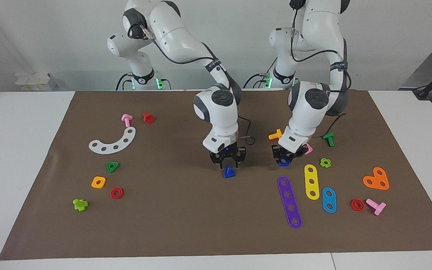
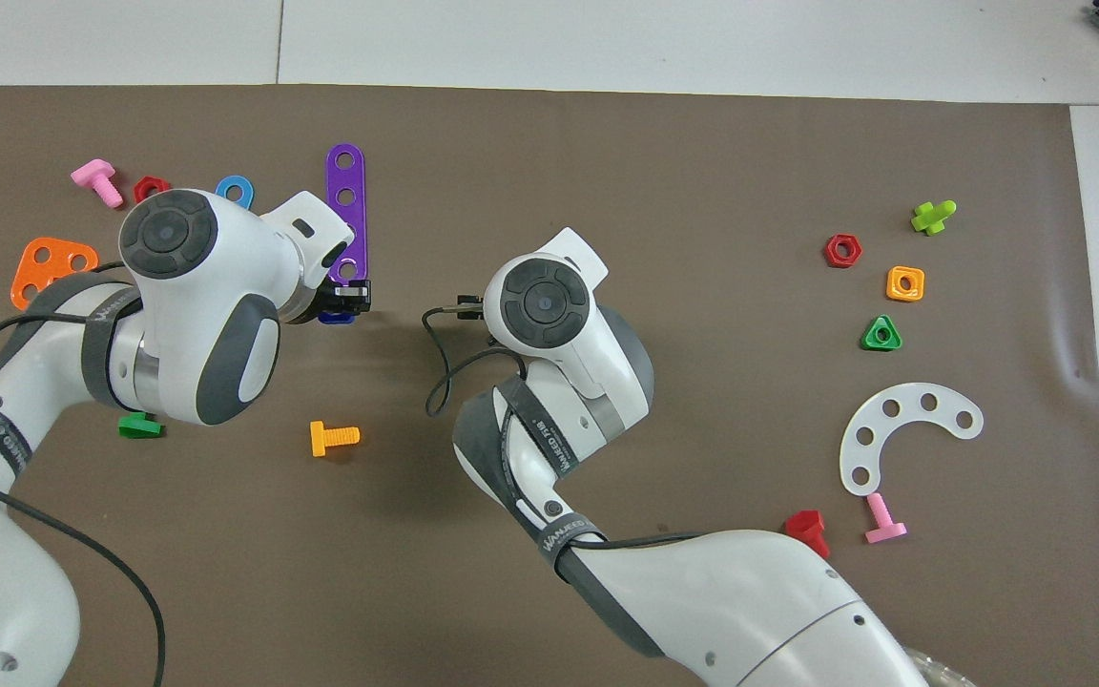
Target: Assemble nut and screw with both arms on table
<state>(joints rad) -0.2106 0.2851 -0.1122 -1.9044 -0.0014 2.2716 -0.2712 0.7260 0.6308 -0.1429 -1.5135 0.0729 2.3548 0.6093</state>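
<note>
The dark-blue screw (image 1: 229,172) lies on the brown mat (image 1: 186,225) near the middle of the table (image 1: 24,150). My right gripper (image 1: 228,163) hangs just above it, fingers open to either side; in the overhead view the right arm's wrist (image 2: 542,301) hides both the gripper and the screw. The dark-blue nut (image 1: 284,162) is held above the mat toward the left arm's end. My left gripper (image 1: 285,157) holds the nut, which shows at its tips. In the overhead view the nut (image 2: 334,318) peeks out under the left gripper (image 2: 349,300).
Next to the left gripper are a pink square nut (image 1: 308,149), an orange screw (image 1: 275,134), a green screw (image 1: 329,139) and purple (image 1: 290,202), yellow (image 1: 311,182) and blue (image 1: 329,200) strips. A white arc (image 1: 114,141), green triangular nut (image 1: 112,166) and orange square nut (image 1: 98,182) lie toward the right arm's end.
</note>
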